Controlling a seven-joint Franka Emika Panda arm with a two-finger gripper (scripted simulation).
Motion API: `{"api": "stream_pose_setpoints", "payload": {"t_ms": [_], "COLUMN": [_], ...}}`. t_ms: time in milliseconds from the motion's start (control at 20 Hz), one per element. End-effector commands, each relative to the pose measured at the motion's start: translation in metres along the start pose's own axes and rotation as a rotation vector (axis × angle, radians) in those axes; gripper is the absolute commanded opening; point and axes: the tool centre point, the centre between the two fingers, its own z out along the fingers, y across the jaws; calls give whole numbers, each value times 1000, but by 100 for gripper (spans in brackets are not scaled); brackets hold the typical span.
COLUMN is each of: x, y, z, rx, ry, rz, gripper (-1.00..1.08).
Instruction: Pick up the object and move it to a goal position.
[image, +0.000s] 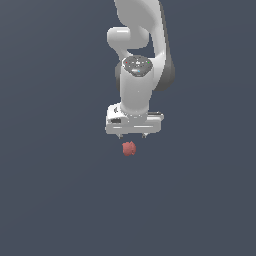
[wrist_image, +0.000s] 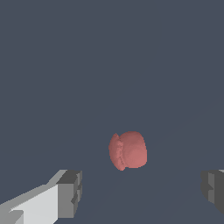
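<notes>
The object is a small lumpy red-pink blob (image: 129, 148) on the flat dark grey floor, just below the white gripper (image: 132, 135) in the exterior view. In the wrist view the blob (wrist_image: 127, 150) lies ahead of the gripper (wrist_image: 142, 192), between the lines of the two fingers and apart from both. The fingertips (wrist_image: 70, 192) are dark grey and stand wide apart. The gripper is open and holds nothing. It hangs pointing down from the white arm (image: 137, 75), a little above the blob.
The floor (image: 50, 190) is a plain dark grey surface with no visible edges. No other object or marker shows in either view.
</notes>
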Motion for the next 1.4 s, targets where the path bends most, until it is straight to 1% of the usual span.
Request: {"api": "stream_pose_setpoints", "payload": {"t_ms": [0, 150, 400, 600, 900, 1350], "x": [0, -2, -10, -10, -12, -20], "y": [0, 4, 20, 20, 18, 11], "z": [0, 2, 6, 6, 21, 68], "rx": [0, 1, 6, 6, 7, 14], "ry": [0, -7, -32, -32, -28, -12], "rz": [0, 16, 77, 79, 40, -89], "gripper": [100, 100, 100, 100, 100, 100]}}
